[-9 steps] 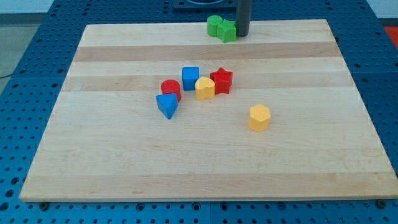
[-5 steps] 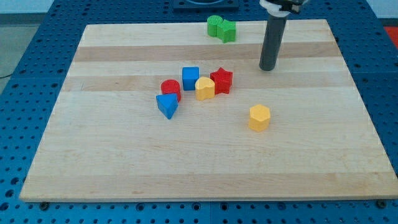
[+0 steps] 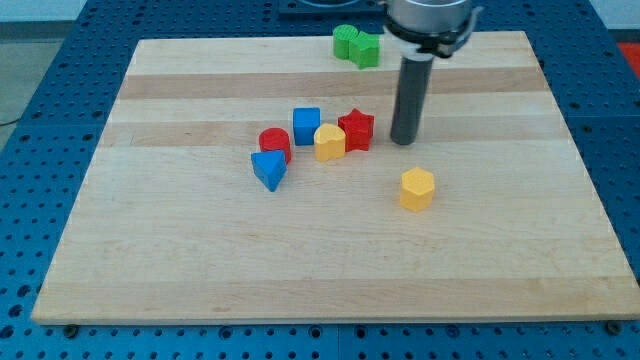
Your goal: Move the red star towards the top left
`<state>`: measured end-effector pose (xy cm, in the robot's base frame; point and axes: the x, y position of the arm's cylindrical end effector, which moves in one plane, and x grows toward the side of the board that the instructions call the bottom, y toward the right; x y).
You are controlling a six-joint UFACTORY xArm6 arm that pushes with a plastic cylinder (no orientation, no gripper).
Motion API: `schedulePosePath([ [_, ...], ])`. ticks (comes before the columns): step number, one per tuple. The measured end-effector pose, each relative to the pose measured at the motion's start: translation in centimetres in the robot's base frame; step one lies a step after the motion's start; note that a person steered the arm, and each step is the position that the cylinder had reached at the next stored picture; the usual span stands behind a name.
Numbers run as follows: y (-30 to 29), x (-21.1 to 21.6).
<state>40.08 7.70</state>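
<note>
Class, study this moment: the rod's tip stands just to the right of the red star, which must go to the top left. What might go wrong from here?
1. My tip sits at the view's right of the red star; a leftward push would likely drive it into the touching yellow block and blue cube, dragging them along.
2. An off-centre push may spin the star aside.
3. The red cylinder and blue triangle lie further left and could get shoved.

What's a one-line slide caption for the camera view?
My tip sits just right of the red star, not yet touching it.
</note>
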Motion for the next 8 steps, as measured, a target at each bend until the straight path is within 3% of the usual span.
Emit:
schedulePosePath([
  [3, -4.1, -0.4],
  [6, -15.4, -6.4],
  [8, -16.6, -1.3],
])
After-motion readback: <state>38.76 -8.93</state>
